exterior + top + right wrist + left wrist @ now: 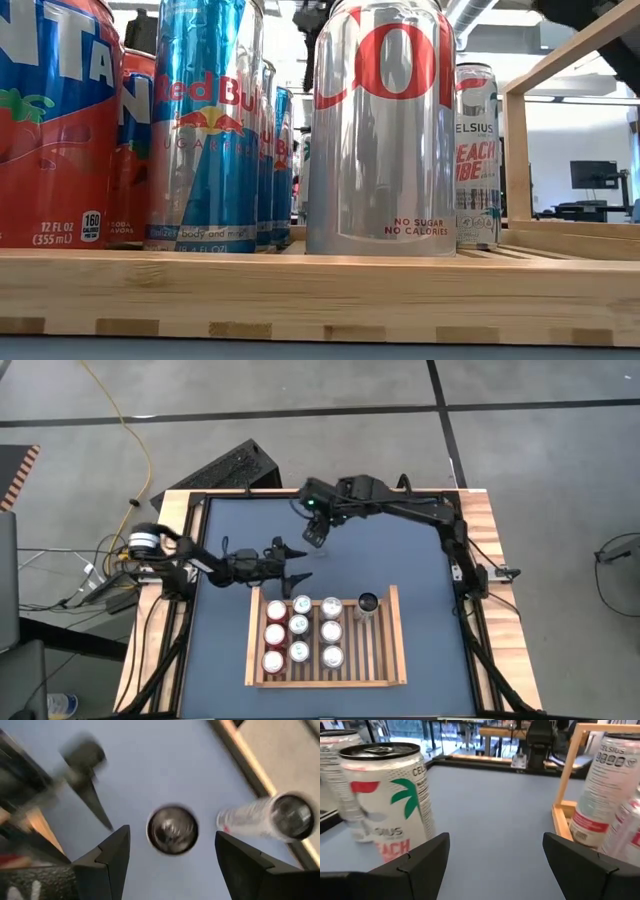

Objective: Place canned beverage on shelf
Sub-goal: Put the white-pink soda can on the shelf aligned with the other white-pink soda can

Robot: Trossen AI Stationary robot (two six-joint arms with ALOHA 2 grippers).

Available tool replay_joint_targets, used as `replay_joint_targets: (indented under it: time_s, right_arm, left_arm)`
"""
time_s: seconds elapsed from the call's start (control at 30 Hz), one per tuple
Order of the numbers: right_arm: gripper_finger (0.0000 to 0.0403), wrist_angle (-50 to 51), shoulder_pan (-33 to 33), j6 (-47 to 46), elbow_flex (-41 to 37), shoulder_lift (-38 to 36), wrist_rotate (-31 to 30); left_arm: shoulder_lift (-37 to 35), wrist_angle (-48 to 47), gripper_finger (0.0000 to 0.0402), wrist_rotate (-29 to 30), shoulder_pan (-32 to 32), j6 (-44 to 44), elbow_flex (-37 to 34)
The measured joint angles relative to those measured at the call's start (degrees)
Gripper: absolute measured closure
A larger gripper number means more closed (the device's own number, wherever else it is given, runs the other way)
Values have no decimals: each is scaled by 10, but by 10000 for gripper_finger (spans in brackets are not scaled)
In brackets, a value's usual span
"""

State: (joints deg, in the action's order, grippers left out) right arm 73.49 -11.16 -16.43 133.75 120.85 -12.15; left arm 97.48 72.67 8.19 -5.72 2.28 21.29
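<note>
Overhead, the left gripper (296,568) is hanging over the blue surface (400,550) just beyond the far rim of the shelf (396,650), its fingers spread apart and gripping nothing; in its wrist view a white Celsius can (387,802) is standing on the surface just beside one finger (417,862), not between the two. The right gripper (316,538) is hovering nearby, a little farther toward the far edge of the surface, pointing down with its fingers parted and empty; in its wrist view a can top (172,830) is showing directly below the gap, and a second can (270,820) is standing blurred near the wooden edge of the surface. The shelf is sitting toward the near edge of the surface, holding three red cans (275,634) along its left side, six silver-topped cans (315,630) in two rows beside them, and one dark-topped can (367,603) alone near its far rim. From the low view, a Red Bull can (205,125) and a silver Coke can (380,125) are standing upright on the slats
</note>
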Motion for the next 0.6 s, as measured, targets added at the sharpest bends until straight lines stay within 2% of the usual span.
replay_joint_targets:
  time_s: [0.33, 0.6]
  right_arm:
    - [143, 6, -24, 1, -2, 62, 32]
    - [143, -3, -24, -1, -1, 77, 33]
  left_arm:
    - [-246, -310, 95, -2, 14, 0, -16]
    - [-370, -424, 95, 17, 36, 3, -15]
